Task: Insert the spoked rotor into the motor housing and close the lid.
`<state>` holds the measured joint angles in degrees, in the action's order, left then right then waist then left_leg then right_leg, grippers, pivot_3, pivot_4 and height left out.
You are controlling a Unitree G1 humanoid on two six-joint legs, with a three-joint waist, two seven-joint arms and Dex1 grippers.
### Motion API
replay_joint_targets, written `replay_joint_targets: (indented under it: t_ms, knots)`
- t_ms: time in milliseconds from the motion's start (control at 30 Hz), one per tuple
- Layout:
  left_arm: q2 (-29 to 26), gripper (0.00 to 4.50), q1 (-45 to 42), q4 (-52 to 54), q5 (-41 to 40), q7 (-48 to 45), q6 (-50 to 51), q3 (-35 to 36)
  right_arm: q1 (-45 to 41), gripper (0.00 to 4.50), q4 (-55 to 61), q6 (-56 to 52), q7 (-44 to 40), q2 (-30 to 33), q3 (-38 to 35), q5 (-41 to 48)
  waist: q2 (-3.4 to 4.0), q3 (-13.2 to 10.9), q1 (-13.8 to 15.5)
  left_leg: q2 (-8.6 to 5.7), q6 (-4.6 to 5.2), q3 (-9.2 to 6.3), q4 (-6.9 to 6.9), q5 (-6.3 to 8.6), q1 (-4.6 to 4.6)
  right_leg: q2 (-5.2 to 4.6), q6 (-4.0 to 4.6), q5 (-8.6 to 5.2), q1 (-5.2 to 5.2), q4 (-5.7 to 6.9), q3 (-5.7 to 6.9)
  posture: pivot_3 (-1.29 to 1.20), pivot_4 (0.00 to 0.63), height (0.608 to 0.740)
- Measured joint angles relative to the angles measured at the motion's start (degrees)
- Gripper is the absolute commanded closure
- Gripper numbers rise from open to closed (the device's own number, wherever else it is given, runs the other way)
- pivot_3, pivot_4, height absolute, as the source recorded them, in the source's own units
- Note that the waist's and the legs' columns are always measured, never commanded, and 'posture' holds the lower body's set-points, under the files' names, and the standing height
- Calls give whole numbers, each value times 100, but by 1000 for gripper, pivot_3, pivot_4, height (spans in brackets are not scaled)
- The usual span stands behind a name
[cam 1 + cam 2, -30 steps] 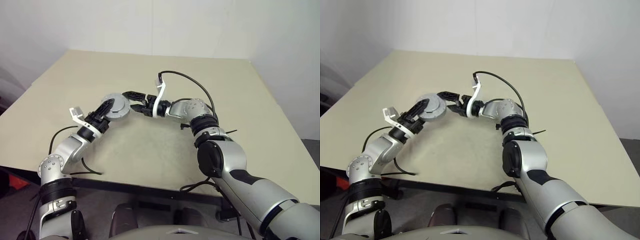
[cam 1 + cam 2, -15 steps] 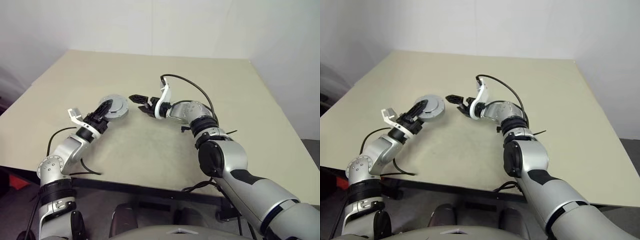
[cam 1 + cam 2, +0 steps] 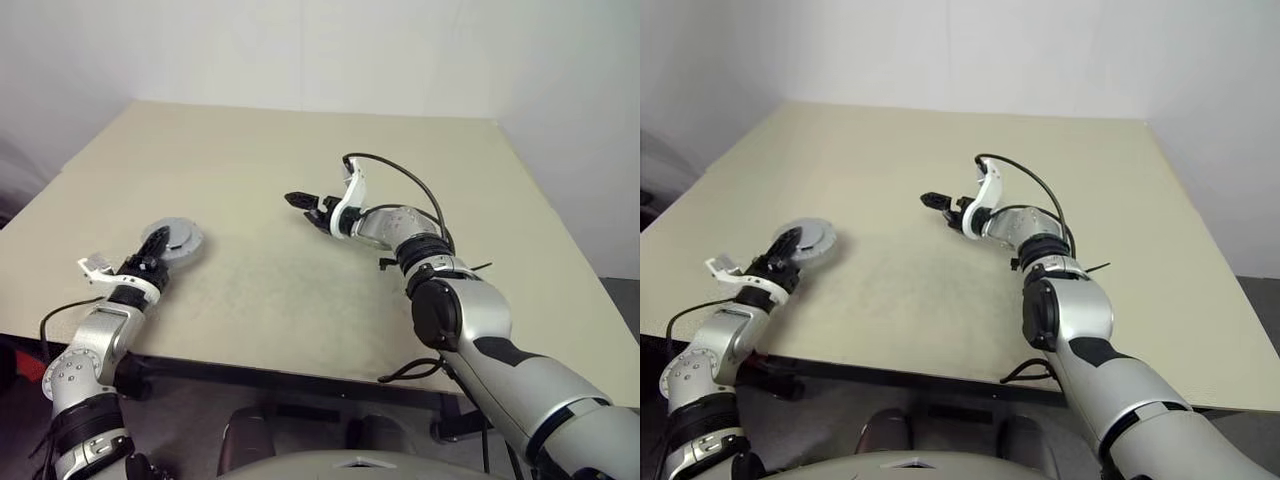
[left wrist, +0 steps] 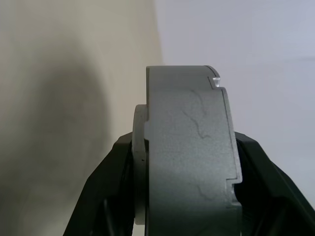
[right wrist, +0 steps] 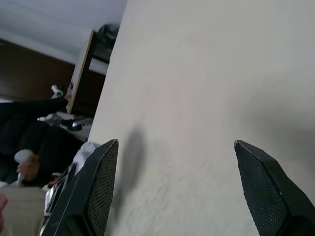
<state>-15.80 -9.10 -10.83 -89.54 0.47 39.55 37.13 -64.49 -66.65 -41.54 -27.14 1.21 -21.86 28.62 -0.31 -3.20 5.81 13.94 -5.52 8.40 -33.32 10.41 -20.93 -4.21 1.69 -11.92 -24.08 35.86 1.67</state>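
Observation:
My left gripper (image 3: pixel 160 243) is shut on the motor housing (image 3: pixel 180 240), a thick round silver-grey body held low over the table's front left part. In the left wrist view the housing (image 4: pixel 189 157) stands edge-on between my two black fingers (image 4: pixel 106 196), with a stepped, notched rim and a thinner disc against one face. I cannot tell whether that disc is the lid. The spoked rotor is hidden. My right gripper (image 3: pixel 301 206) hangs open and empty above the middle of the table, well to the right of the housing, with bare tabletop between its fingers (image 5: pixel 91 191).
The beige table (image 3: pixel 300 290) has its front edge close below my left gripper and its left edge nearby. A black cable (image 3: pixel 395 170) loops over my right wrist. Beyond the table's edge, the right wrist view shows dark furniture (image 5: pixel 44 113).
The right gripper has let go of the round body and drawn off to the right, open. The left gripper has carried it left and down, toward the table's front left.

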Motion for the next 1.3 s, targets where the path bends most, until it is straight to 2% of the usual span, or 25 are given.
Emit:
replay_joint_targets:
  t_ms: [167, 400, 633, 800, 967, 1167, 1300]
  knots:
    - [2, 2403, -121, -420, 345, 290, -238, 96, 24, 264, 13, -40, -25, -47, 8, -1, -4, 1, 1, 1, 0, 0, -4, 0, 5, 0, 2, 5, 3, 1, -2, 0, 0, 740]
    - [1, 2403, -230, -490, 467, 410, -221, 161, 33, 264, 19, -43, -24, -77, 7, 0, -5, 2, -2, 1, -1, 0, -4, -1, 18, 0, 3, 5, 8, 9, -2, 0, 0, 740]
    - [-38, 88, -211, -360, 662, 238, -111, 163, 44, 264, 20, -44, -24, -130, 11, -14, -4, 1, -14, 1, 0, 3, 0, 0, 87, 0, 6, 2, 70, 9, -6, 0, 0, 740]
    - [-91, 34, 122, 32, 213, 575, 398, 217, 45, 264, 25, -96, -24, -122, 11, -27, -5, 2, -32, -1, 5, 4, 0, 4, 93, 0, 6, 2, 79, 2, -8, 0, 0, 740]
    - [-89, 34, 961, 796, -587, 969, 962, 145, 46, 264, 25, -153, -20, -107, 12, -47, -4, 3, -31, -3, 18, 7, 2, 12, 90, 0, 6, 2, 79, -13, -9, 0, 0, 740]
    - [-98, 34, 2009, 1652, -1369, 1251, 1145, -157, 49, 264, 24, -163, -3, -97, 17, -85, 8, 12, -40, -5, 34, 13, 2, 22, 99, -1, 3, -1, 88, -15, -14, 0, 0, 740]
    - [-241, 34, 2480, 1994, -1604, 1251, 1197, -446, 49, 264, 24, -158, -3, -91, 25, -157, 39, 37, -40, -10, 45, 15, 2, 28, 107, -3, -3, -5, 95, -17, -18, 0, 0, 740]
